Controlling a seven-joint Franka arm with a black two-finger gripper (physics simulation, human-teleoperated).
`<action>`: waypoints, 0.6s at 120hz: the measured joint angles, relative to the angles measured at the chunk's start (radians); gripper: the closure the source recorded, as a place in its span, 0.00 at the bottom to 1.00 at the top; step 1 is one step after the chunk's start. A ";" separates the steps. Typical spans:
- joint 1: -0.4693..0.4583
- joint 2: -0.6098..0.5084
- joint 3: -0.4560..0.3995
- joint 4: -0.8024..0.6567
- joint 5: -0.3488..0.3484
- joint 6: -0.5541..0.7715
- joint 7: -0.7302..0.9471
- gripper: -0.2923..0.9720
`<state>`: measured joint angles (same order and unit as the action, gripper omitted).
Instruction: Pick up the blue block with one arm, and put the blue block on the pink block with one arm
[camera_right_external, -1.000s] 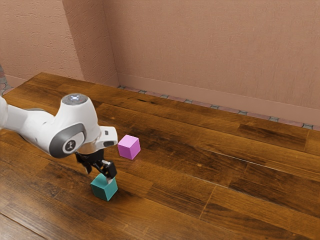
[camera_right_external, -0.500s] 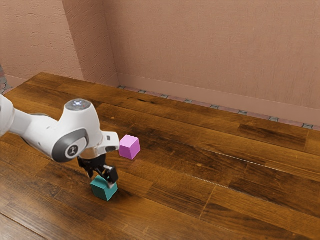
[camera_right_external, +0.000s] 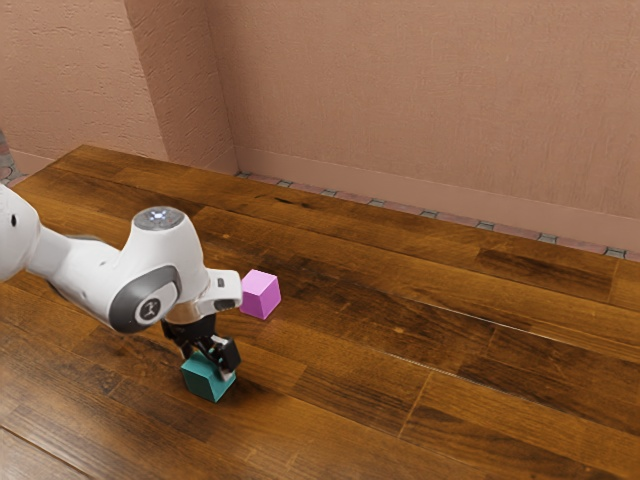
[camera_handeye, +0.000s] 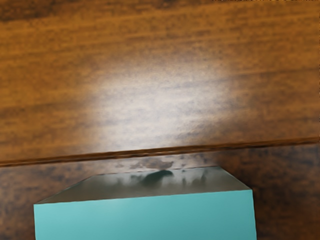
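Positionally, the end effector (camera_right_external: 210, 352) sat right on top of the blue block (camera_right_external: 207, 381), which rested flat on the wooden floor (camera_right_external: 450, 330), near the pink block (camera_right_external: 259, 295) but apart from it. Clenched vs. released could not be told from the ext. view.

Step in hand, by judgement: secure the grasp before lift. Recommended procedure:
- Keep the hand vertical and centred over the block.
- Close on two opposite flat faces, not corners.
- Confirm contact on both sides, then lift straight up w/o dragging.
- Lift high enough to pass over the pink block's top before traversing.

Orientation: the block (camera_handeye: 145, 215) was a cube, so no long axis applied. It stood upright w/ top face level. The wrist view showed its top edge approx. parallel to the plank seam (camera_handeye: 150, 151), i.e. squared to the hand, so no wrist rotation looked necessary.
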<state>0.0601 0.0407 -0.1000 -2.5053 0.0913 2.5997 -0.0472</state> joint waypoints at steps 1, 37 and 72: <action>0.000 0.001 0.000 0.000 -0.002 0.000 0.000 0.23; 0.000 0.023 0.000 0.000 -0.026 0.009 0.010 0.23; 0.000 0.036 0.000 0.002 -0.028 0.019 0.016 0.23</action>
<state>0.0605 0.0770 -0.0997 -2.5038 0.0632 2.6187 -0.0309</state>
